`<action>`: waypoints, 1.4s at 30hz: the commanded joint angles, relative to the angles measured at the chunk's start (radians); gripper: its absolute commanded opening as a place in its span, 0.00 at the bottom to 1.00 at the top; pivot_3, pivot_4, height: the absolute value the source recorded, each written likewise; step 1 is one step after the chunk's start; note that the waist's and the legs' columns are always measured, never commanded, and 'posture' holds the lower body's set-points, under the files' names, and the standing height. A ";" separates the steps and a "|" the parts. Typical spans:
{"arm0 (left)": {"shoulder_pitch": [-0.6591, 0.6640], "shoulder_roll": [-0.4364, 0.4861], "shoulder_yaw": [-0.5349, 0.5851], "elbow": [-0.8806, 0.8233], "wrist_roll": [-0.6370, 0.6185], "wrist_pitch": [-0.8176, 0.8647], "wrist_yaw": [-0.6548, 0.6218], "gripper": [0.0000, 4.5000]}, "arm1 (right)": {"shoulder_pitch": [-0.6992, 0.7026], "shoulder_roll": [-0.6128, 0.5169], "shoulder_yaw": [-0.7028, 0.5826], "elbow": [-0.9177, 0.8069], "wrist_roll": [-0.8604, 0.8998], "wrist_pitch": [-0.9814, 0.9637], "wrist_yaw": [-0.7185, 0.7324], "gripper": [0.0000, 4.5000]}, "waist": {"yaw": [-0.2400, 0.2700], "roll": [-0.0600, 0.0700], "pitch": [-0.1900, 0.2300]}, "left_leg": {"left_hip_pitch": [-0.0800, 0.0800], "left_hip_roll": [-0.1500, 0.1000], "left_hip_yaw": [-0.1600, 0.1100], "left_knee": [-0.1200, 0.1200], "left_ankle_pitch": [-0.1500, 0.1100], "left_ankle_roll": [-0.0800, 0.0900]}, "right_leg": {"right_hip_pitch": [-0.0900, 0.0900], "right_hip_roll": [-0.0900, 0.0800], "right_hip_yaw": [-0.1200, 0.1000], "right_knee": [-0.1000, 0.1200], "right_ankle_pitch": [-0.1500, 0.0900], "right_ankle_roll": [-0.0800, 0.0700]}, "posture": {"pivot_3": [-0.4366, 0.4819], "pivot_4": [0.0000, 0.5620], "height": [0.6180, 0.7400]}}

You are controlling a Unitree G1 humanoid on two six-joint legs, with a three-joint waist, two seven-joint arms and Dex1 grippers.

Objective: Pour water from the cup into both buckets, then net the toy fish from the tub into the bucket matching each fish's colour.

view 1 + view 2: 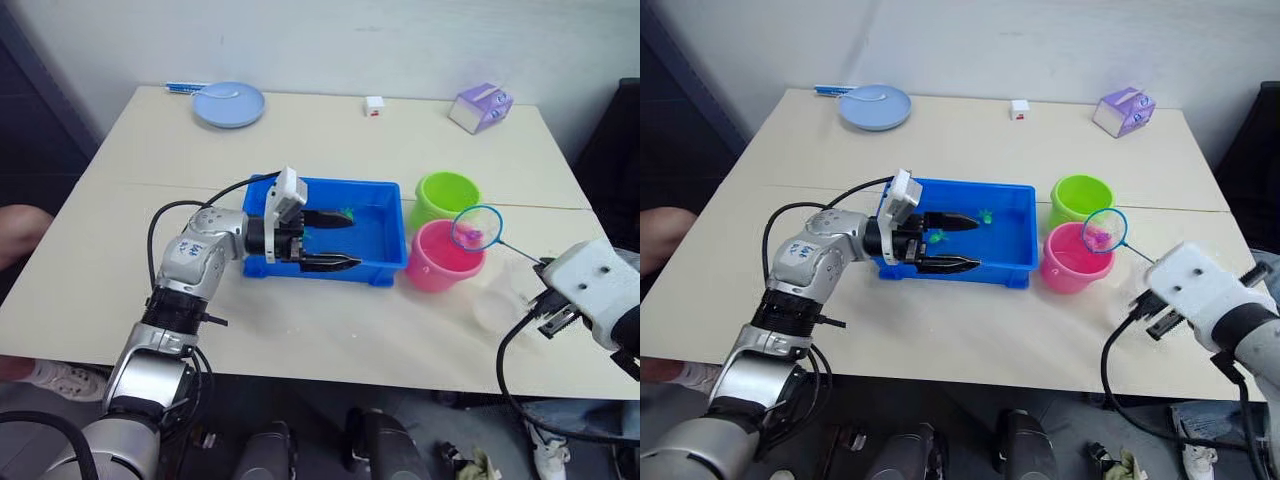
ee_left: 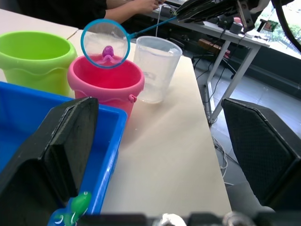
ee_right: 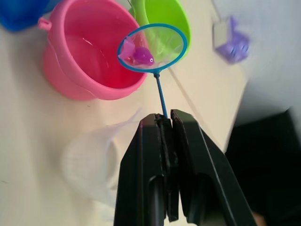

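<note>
The left gripper reaches sideways over the shallow rectangular bright blue plastic tub, its two black fingers spread apart and holding nothing. One finger lies over the tub's water, the other along its near rim. A tiny green plastic toy fish sits in the tub just past the upper fingertip, and another green fish lies between the two fingers.

Beyond the fingertips, just beside the tub's end wall, stand the two small round plastic buckets, touching or nearly so: the lime green bucket farther back, the pink bucket nearer. A small round net with a blue hoop and thin blue handle hangs over the pink bucket's rim, with a small magenta toy fish inside its mesh.

The right gripper has its fingers pressed together on the end of the net's handle, the hoop straight ahead of the fingertips. The clear transparent plastic measuring cup stands on the pale tabletop near this gripper, next to the pink bucket
</note>
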 commanded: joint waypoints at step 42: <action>0.052 0.217 0.130 0.040 0.083 -0.041 0.047 1.00 | -0.568 0.293 0.421 0.257 0.087 -0.156 0.140 0.17 | -0.022 0.001 0.001 | 0.000 0.002 -0.002 0.001 0.000 0.000 | -0.001 -0.001 -0.001 0.001 0.000 -0.001 | 0.48 0.27 1.00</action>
